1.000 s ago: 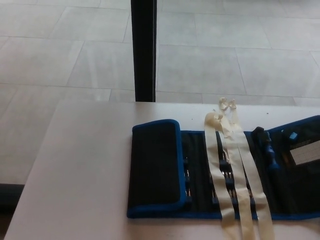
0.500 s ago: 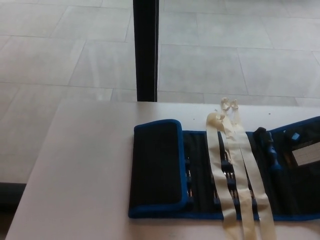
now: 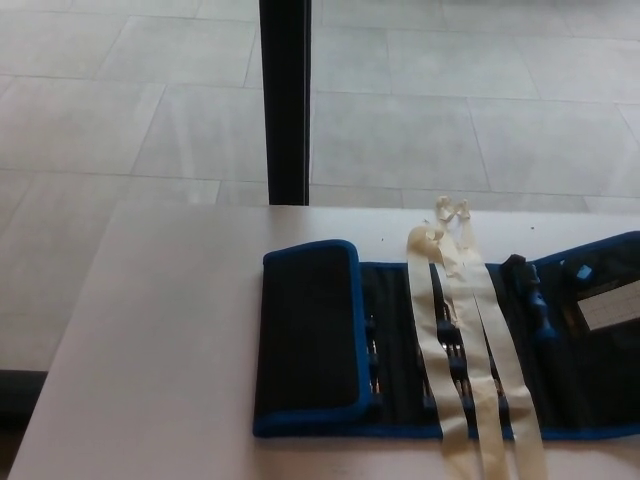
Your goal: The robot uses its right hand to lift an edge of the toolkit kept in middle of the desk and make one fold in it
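Neither hand was in your head view, so you could not tell whether the right one was spread, closed or holding anything. The toolkit (image 3: pixel 440 350) lay open across the desk (image 3: pixel 170 330), running off the picture's right edge, with its left flap (image 3: pixel 308 335) lying folded over the body. Three pale tape strips (image 3: pixel 475 350) crossed the middle and hung over the near edge. I judged those strips the main risk: if they were stuck down, lifting an edge could drag the whole kit or spill the small tools (image 3: pixel 535 300) from their pockets.
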Tool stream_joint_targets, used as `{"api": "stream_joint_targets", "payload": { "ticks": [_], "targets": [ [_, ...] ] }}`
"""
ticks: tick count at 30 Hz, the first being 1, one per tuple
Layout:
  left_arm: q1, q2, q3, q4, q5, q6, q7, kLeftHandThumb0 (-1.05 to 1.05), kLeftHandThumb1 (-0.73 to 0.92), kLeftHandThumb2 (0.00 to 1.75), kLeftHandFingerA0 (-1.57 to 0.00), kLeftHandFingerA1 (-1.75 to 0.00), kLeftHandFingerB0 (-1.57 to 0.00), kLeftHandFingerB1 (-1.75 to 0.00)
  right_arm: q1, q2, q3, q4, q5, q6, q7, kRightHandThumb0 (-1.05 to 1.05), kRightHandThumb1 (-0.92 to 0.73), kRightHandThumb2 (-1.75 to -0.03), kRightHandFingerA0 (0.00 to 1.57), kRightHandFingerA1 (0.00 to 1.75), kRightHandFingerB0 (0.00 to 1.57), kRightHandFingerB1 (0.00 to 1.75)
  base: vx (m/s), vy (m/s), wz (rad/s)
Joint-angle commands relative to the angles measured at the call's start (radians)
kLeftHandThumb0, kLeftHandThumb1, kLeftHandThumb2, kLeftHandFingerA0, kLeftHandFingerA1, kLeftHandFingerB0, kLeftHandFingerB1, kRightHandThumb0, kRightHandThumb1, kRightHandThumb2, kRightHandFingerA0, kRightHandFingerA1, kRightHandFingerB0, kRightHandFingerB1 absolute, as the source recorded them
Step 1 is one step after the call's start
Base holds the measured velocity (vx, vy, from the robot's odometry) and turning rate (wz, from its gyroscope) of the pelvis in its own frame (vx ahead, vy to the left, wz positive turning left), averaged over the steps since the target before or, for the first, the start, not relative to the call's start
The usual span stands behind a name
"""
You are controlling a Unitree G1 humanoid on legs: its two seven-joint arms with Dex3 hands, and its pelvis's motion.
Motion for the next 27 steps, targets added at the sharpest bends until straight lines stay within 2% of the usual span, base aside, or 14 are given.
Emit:
{"api": "stream_joint_targets", "payload": {
  "ticks": [1, 7, 11, 13, 14, 17, 18, 20, 22, 23, 24, 25, 26, 27],
  "targets": [
    [-0.001, 0.013, 0.019, -0.012, -0.037, -0.003, -0.028, -0.33, 0.55, 0.56, -0.55, -1.15, -0.48, -0.45, 0.033, 0.024, 0.015, -0.018, 0.039, 0.162, 0.038, -0.43, -0.83, -0.64, 0.28, 0.49, 0.25, 0.43, 0.00, 0.000, 0.00],
    [0.003, 0.017, -0.003, -0.014, -0.009, -0.030, -0.011, -0.49, 0.66, 0.61, -0.57, -1.59, -0.54, -0.48, 0.042, 0.023, 0.002, -0.038, 0.093, 0.243, 0.087, -0.44, -0.86, -0.65, 0.26, 0.53, 0.18, 0.44, 0.00, 0.000, 0.00],
    [0.005, 0.020, -0.006, -0.012, -0.006, -0.036, -0.014, -0.60, 0.74, 0.62, -0.48, -0.75, -0.46, -0.45, 0.053, 0.021, 0.011, -0.050, 0.106, 0.268, 0.119, -0.50, -0.75, -0.84, 0.20, 0.54, 0.09, 0.48, 0.00, 0.000, 0.00],
    [0.004, 0.021, -0.004, -0.011, -0.012, -0.037, -0.022, -0.60, 0.74, 0.62, -0.48, -0.75, -0.46, -0.45, 0.053, 0.024, 0.006, -0.051, 0.113, 0.275, 0.119, -0.50, -0.75, -0.84, 0.20, 0.54, 0.09, 0.48, 0.00, 0.000, 0.00],
    [-0.002, 0.025, -0.008, -0.007, -0.004, -0.023, -0.003, -0.62, 0.75, 0.66, -0.45, -1.38, -0.50, -0.56, 0.053, 0.030, 0.005, -0.054, 0.113, 0.278, 0.111, -0.51, -0.74, -0.84, 0.23, 0.56, 0.09, 0.48, 0.00, 0.000, 0.00],
    [-0.007, 0.036, -0.020, -0.007, 0.008, 0.002, 0.007, -0.65, 0.77, 0.68, -0.53, -1.52, -0.48, -0.60, 0.036, 0.039, -0.005, -0.045, 0.124, 0.307, 0.091, -0.51, -0.69, -0.85, 0.30, 0.59, 0.21, 0.53, 0.00, 0.000, 0.00],
    [-0.014, 0.038, -0.019, 0.004, 0.007, -0.007, 0.012, -0.63, 0.77, 0.65, -0.46, -1.46, -0.40, -0.52, 0.033, 0.034, 0.005, -0.043, 0.120, 0.312, 0.100, -0.47, -0.83, -0.64, 0.37, 0.58, 0.28, 0.50, 0.00, 0.000, 0.00],
    [-0.017, 0.042, -0.017, 0.010, 0.001, -0.010, 0.005, -0.65, 0.79, 0.63, -0.50, -1.04, -0.34, -0.44, 0.020, 0.042, -0.020, -0.049, 0.159, 0.338, 0.106, -0.48, -0.82, -0.64, 0.33, 0.57, 0.24, 0.50, 0.00, 0.000, 0.00],
    [-0.020, 0.042, -0.011, 0.015, -0.007, -0.009, 0.008, -0.65, 0.79, 0.63, -0.50, -1.04, -0.34, -0.44, 0.011, 0.044, -0.024, -0.057, 0.169, 0.359, 0.104, -0.48, -0.82, -0.64, 0.33, 0.57, 0.24, 0.50, 0.00, 0.000, 0.00],
    [-0.023, 0.043, -0.008, 0.023, -0.011, -0.016, 0.002, -0.64, 0.81, 0.64, -0.57, -1.04, -0.46, -0.48, 0.000, 0.043, -0.016, -0.085, 0.173, 0.382, 0.103, -0.48, -0.63, -1.01, 0.34, 0.63, 0.20, 0.55, 0.00, 0.000, 0.00],
    [-0.024, 0.039, 0.000, 0.020, -0.020, -0.023, -0.003, -0.65, 0.81, 0.63, -0.51, -0.95, -0.33, -0.44, -0.006, 0.045, -0.015, -0.109, 0.181, 0.401, 0.099, -0.49, -0.63, -1.01, 0.34, 0.62, 0.21, 0.55, 0.00, 0.000, 0.00],
    [-0.023, 0.039, -0.002, 0.020, -0.017, -0.022, 0.000, -0.66, 0.64, 1.01, -0.55, -0.81, -0.36, -0.57, -0.006, 0.044, -0.011, -0.122, 0.183, 0.405, 0.104, -0.51, -0.65, -1.02, 0.34, 0.62, 0.22, 0.55, 0.00, 0.000, 0.00],
    [-0.022, 0.042, -0.009, 0.024, -0.011, -0.024, -0.003, -0.65, 0.82, 0.64, -0.51, -0.79, -0.45, -0.47, -0.006, 0.044, -0.003, -0.145, 0.184, 0.410, 0.110, -0.51, -0.65, -1.02, 0.36, 0.63, 0.25, 0.56, 0.00, 0.000, 0.00],
    [-0.022, 0.043, -0.009, 0.026, -0.011, -0.026, -0.006, -0.65, 0.83, 0.64, -0.51, -0.81, -0.48, -0.49, -0.006, 0.047, -0.004, -0.161, 0.190, 0.418, 0.109, -0.50, -0.65, -1.03, 0.35, 0.63, 0.23, 0.55, 0.00, 0.000, 0.00]
  ]
}}
